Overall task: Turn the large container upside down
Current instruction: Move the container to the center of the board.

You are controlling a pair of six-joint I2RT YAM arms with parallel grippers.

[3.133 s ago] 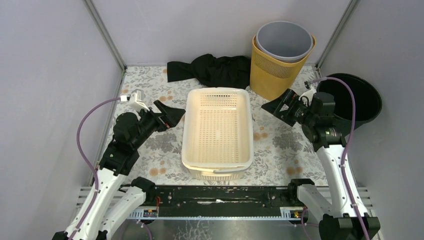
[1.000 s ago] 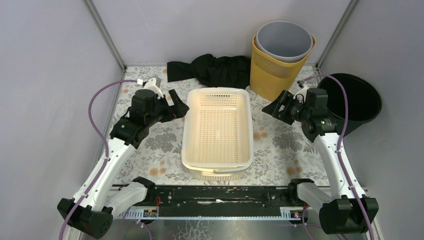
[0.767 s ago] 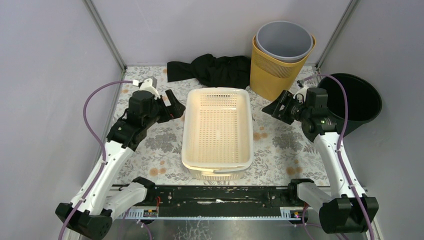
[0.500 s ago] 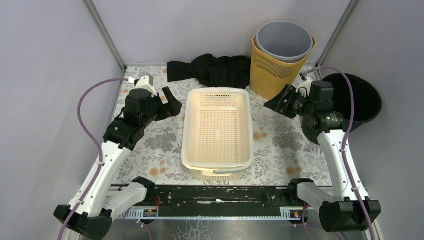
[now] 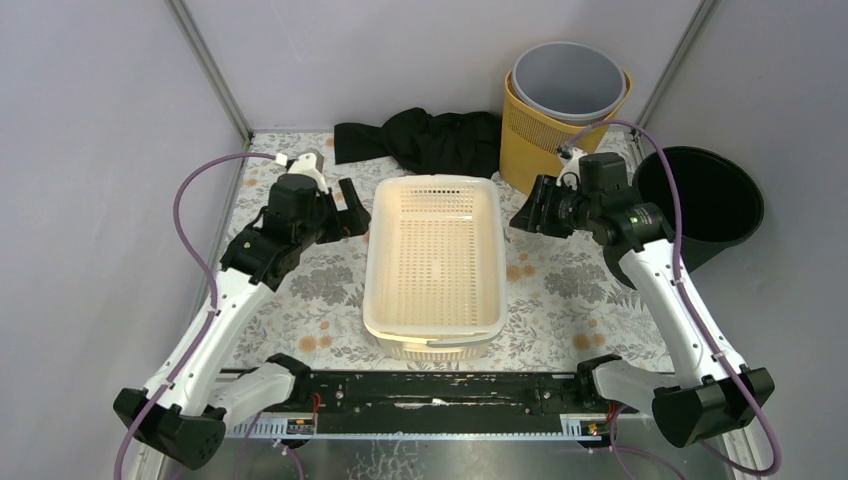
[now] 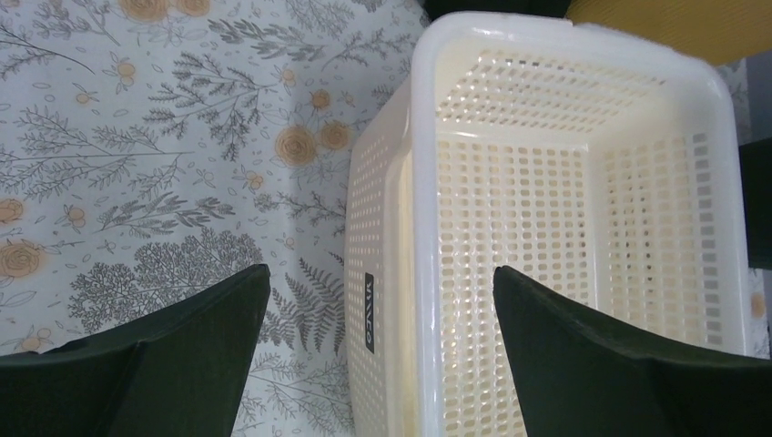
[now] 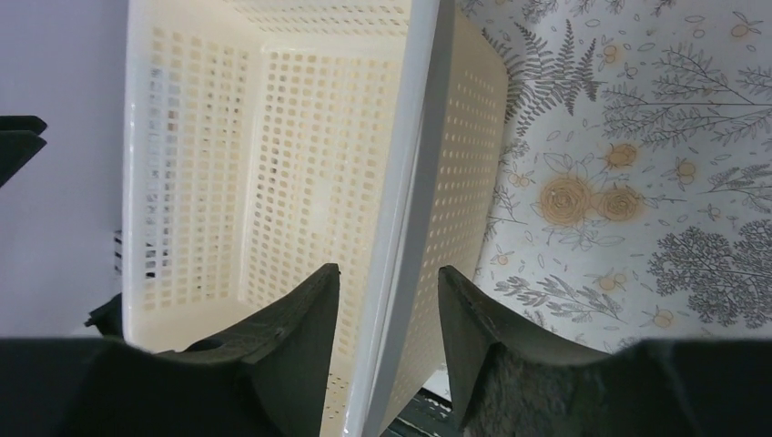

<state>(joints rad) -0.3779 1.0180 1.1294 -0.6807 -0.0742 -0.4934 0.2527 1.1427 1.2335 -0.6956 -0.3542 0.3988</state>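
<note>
Holds the left arm up from its base at the near edge, elbow bent, wrist turned inward so that the left gripper (image 5: 352, 213) points across at the basket (image 5: 435, 250). Spreads that gripper's fingers (image 6: 182, 364) as wide as they go, closed on nothing. Frames the basket's long rim between those fingers in the left wrist view, with the perforated wall and its small label just ahead. Touches nothing there.

Holds the right arm in a mirrored pose, forearm rising, wrist bent inward, with the right gripper (image 5: 527, 215) aimed at the opposite long side, just beside its far corner. Shows that gripper's fingers (image 7: 291, 364) partly apart with a narrow gap. Lines the rim up in that gap in the right wrist view, daylight on both sides, nothing pinched. Cannot tell whether the fingers straddle the rim or hang above it.

Finds the basket between the two grippers, upright, mouth up, flat on the flowered desk (image 5: 300, 290).

Has a yellow bin (image 5: 540, 145) just behind the right gripper, a grey bin (image 5: 570, 80) nested in it. Has a black tub (image 5: 715, 200) outward of the right wrist. Has a black cloth (image 5: 420, 140) beyond the basket's far end, further out than both grippers.
</note>
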